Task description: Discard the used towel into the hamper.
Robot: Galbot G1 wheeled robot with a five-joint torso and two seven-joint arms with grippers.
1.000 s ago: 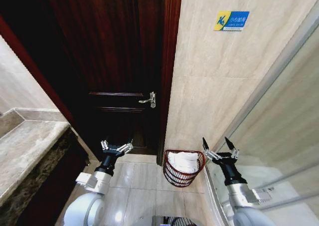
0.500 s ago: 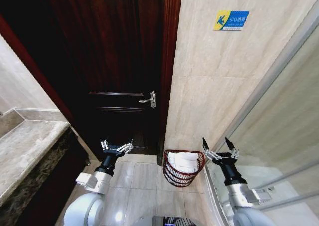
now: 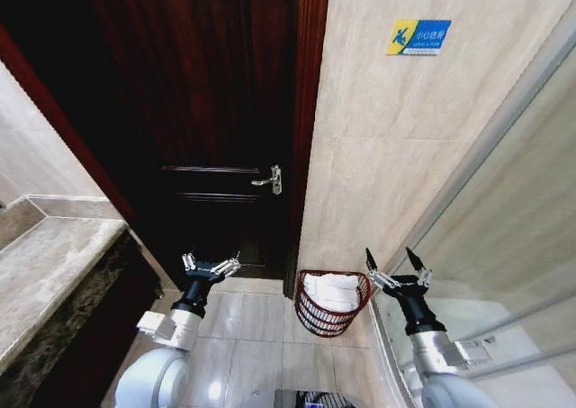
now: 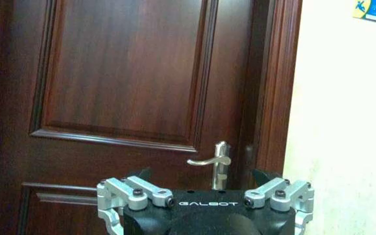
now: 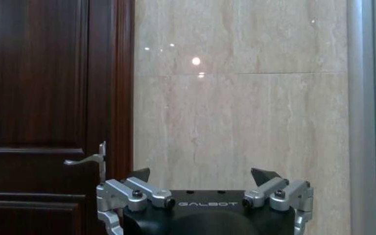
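The hamper (image 3: 332, 303) stands on the floor tiles (image 3: 256, 336) at the foot of the beige wall (image 3: 396, 156), just beside the dark door frame (image 3: 306, 138); a white towel (image 3: 330, 292) already lies folded inside it, below the rim, so the discarding looks done; taking the hamper as the landmark, the right pincer (image 3: 397, 270) hangs just beside it on the glass-partition side, above its rim, fingers spread wide and carrying nothing; the left pincer (image 3: 211, 266) sits farther off on the door side, also spread and empty, in front of the wooden door (image 3: 207, 111) under its metal handle (image 3: 267, 181); the right arm is clearly the nearer of the two; the hamper lies down and toward the door from that pincer, its round mouth facing up, so any further reach into it would, I judge, come from above; the marble tabletop (image 3: 45, 273) lies well apart from the hamper, beyond the left arm.
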